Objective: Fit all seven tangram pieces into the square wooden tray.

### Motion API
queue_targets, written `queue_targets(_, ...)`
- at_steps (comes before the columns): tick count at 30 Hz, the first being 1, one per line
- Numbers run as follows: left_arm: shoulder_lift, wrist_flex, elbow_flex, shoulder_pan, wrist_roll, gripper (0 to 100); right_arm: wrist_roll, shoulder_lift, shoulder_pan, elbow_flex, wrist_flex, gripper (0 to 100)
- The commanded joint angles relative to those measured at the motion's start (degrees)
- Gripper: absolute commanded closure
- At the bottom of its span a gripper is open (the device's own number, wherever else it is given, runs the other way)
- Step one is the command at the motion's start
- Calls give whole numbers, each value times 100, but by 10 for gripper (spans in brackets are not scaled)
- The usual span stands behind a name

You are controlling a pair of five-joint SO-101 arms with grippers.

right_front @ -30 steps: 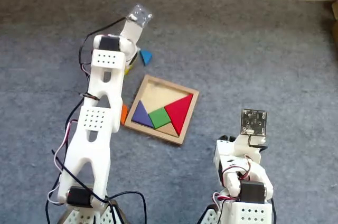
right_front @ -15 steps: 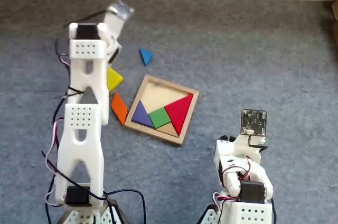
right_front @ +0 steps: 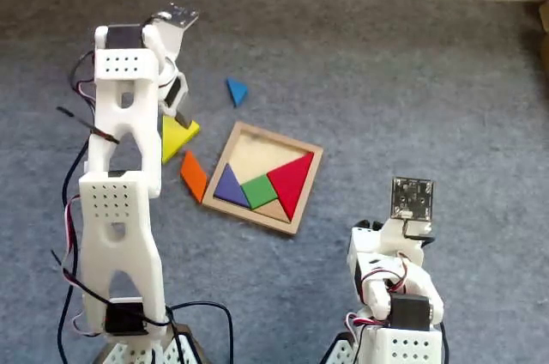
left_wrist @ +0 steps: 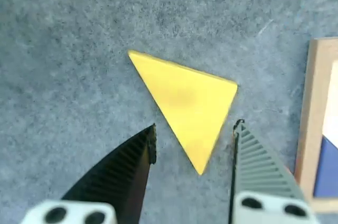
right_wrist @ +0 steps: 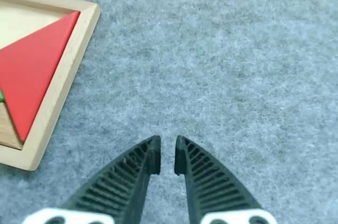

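- Yellow triangle (left_wrist: pixel 185 102): lies flat on the grey surface (left_wrist: pixel 63 34), near the square wooden tray (left_wrist: pixel 312 102) but outside it.
- Handling, as a guess: light, stiff and thin, sitting low, so it may slide. Best pinched across the two edges at its narrow corner.
- Left pincer (left_wrist: pixel 195 128): released, jaws wide, straddling that corner and grasping nothing. Contact with the triangle can't be told.
- Right pincer (right_wrist: pixel 167 152): clenched to a slit, empty, over bare surface beside the tray.

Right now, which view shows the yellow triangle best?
Left wrist view: the whole yellow triangle lies flat on the carpet, one corner inside the open left tool. The high view has the left arm covering its edge. The right wrist view faces the tray corner instead.
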Motion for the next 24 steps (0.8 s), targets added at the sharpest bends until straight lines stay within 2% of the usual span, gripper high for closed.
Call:
queue_targets(1,75,-536,48,-154,53,758,70,-92,75,523,-22,933)
queue_targets(7,690,-835,22,-75,53,757,70,-92,75,523,-22,933)
queue_targets(17,927,-782,31,382,35,717,70,-92,75,523,-22,933)
queue_targets(24,945,-466,31,716,-105,715,70,-92,75,523,-22,933)
